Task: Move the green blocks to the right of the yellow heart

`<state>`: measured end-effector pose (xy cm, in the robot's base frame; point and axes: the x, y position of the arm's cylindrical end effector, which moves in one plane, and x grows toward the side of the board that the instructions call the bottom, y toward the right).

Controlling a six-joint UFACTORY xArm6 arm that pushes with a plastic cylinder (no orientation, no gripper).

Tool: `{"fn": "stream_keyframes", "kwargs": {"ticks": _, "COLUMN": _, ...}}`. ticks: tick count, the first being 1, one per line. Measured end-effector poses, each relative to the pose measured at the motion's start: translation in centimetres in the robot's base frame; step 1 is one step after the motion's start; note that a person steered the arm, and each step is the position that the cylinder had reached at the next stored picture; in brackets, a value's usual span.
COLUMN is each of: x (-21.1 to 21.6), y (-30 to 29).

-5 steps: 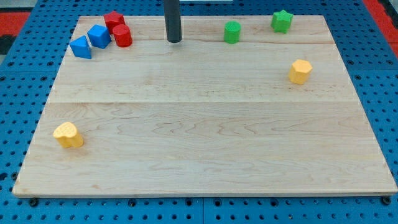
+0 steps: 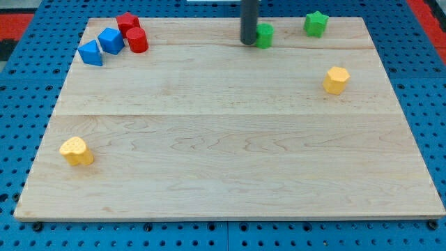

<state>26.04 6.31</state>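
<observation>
1. I count two green blocks. One is a green round block (image 2: 265, 35) near the view's top, a bit right of the middle. The other is a green star (image 2: 316, 24), farther to the view's right, near the top edge.
2. I count two yellow blocks. The yellow heart (image 2: 76, 151) sits near the view's bottom left, well apart from both green ones. A yellow six-sided block (image 2: 336, 79) sits at the view's right, below the green star.
3. I count two red blocks, a red round block (image 2: 136, 40) and a second red block (image 2: 127, 22) just behind it. I cannot make out that one's shape.
4. I count two blue blocks, a blue cube (image 2: 111, 40) and a blue pointy block (image 2: 90, 53). All four huddle close together at the view's top left.
5. I see no words or labels anywhere.
6. My arm has no jaws, only a dark rod, so it holds nothing. My tip (image 2: 248, 42) is right against the left side of the green round block.
7. All blocks lie on a wooden board (image 2: 223, 139). Around it is a blue sheet with holes (image 2: 28, 104).
</observation>
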Motion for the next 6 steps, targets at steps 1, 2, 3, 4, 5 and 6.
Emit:
{"fn": "stream_keyframes", "kwargs": {"ticks": 1, "x": 3.9, "y": 0.0}}
{"fn": "stream_keyframes", "kwargs": {"ticks": 2, "x": 6.5, "y": 0.3}}
{"fn": "stream_keyframes", "kwargs": {"ticks": 3, "x": 2.5, "y": 5.4}}
{"fn": "stream_keyframes", "kwargs": {"ticks": 4, "x": 2.5, "y": 17.9}}
{"fn": "stream_keyframes", "kwargs": {"ticks": 5, "x": 0.8, "y": 25.4}}
{"fn": "stream_keyframes", "kwargs": {"ticks": 6, "x": -1.2, "y": 28.1}}
